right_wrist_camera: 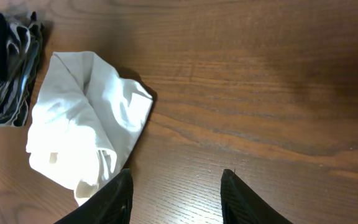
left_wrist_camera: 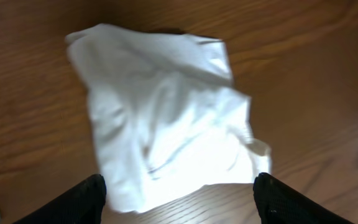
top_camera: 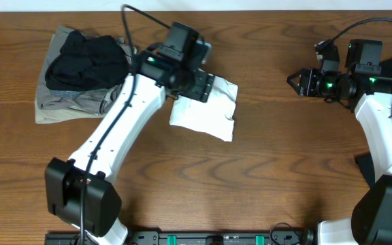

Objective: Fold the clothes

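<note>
The white T-shirt point(top_camera: 209, 117) lies crumpled mid-frame. At upper left, a black garment point(top_camera: 87, 58) sits atop a grey-khaki garment point(top_camera: 63, 105). The left gripper point(left_wrist_camera: 179, 180) and right gripper point(right_wrist_camera: 176, 174) both gape, holding nothing.

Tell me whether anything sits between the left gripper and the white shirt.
Nothing visible does. The left gripper hangs open well above the white shirt. The dark pile lies apart, off to one side.

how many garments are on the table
3: a white garment at centre, a black garment at upper left, lying on a grey-khaki garment. More may be hidden in that pile.
</note>
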